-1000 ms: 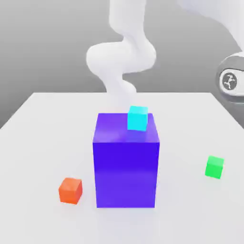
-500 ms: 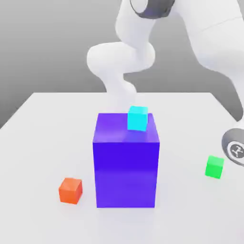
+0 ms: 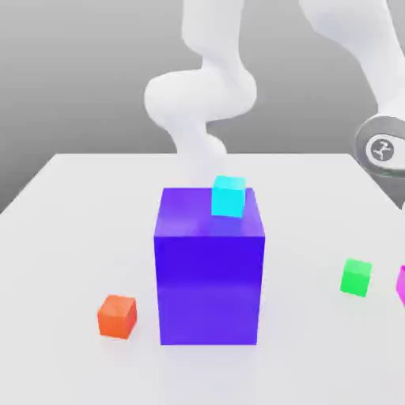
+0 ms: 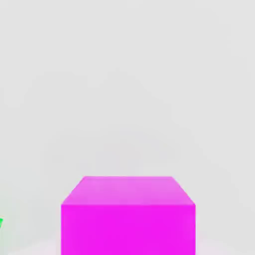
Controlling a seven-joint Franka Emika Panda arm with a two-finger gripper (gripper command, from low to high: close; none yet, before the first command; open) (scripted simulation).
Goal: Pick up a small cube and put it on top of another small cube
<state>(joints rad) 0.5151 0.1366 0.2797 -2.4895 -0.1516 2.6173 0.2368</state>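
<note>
**Stack not started yet, as far as anyone can tell**

While the cyan cube [image 3: 229, 196] already sits on the big purple block [image 3: 209, 265], that block isn't small, so it hardly counts as the stack. The small cubes are all loose on the table [image 3: 71, 221] except the magenta one: orange cube [image 3: 118, 316] at about 8 o'clock from the block, green cube [image 3: 356, 277] at 3 o'clock, and the magenta cube [image 3: 401, 283] just past green at the same bearing. The hand view has the magenta cube [image 4: 127, 215] close up, held in the gripper above the table. Jaw state: closed on the magenta cube. Grasp and lift are done; carrying and placing are left.
</note>
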